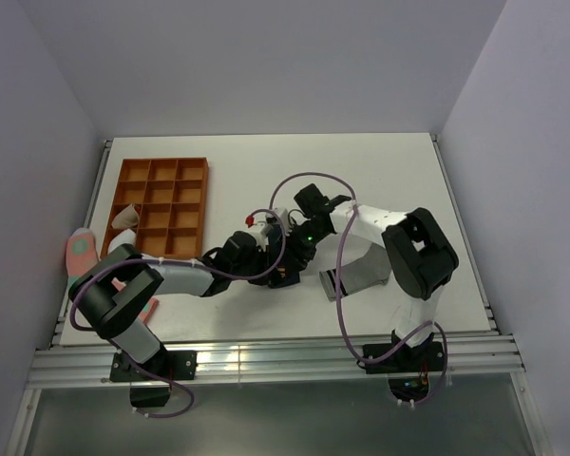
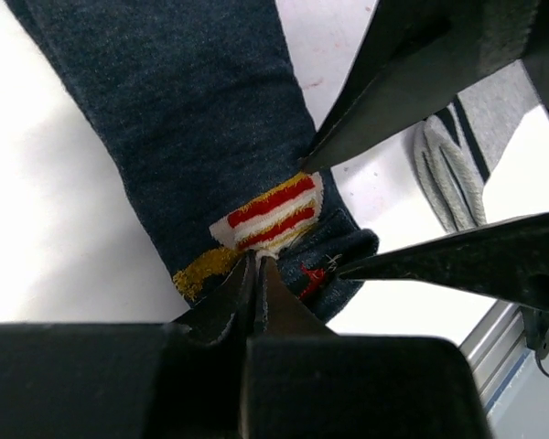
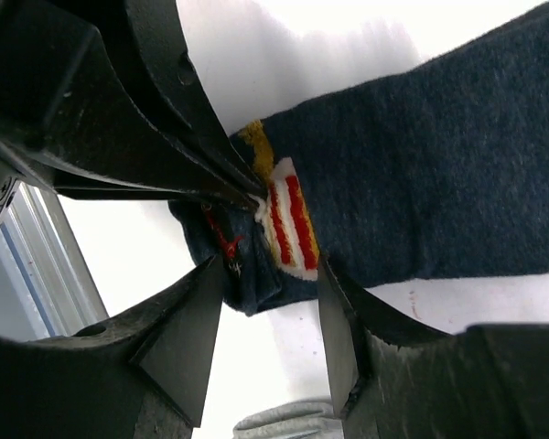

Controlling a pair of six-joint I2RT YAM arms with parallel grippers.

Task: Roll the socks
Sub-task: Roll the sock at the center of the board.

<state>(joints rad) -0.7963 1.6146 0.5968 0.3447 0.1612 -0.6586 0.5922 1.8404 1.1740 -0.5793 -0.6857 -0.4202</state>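
The dark navy sock (image 2: 192,119) lies flat on the white table, its red-and-white patch (image 2: 276,208) near the bunched cuff end. My left gripper (image 2: 256,261) is shut on the cuff edge right by the patch. My right gripper (image 3: 272,265) is open, with the folded sock end (image 3: 256,283) between its fingers and both tips close against the cloth. The grey sock (image 2: 453,155), with dark stripes on its cuff, lies just beyond, partly hidden by the right fingers (image 2: 393,91). From above, both grippers meet mid-table and cover the navy sock; the grey sock (image 1: 361,275) shows under the right arm.
An orange compartment tray (image 1: 161,204) stands at the back left with a pale bundle (image 1: 125,217) in one cell. A pink sock with a teal spot (image 1: 79,252) lies at the table's left edge. The metal rail (image 1: 266,356) runs along the near edge.
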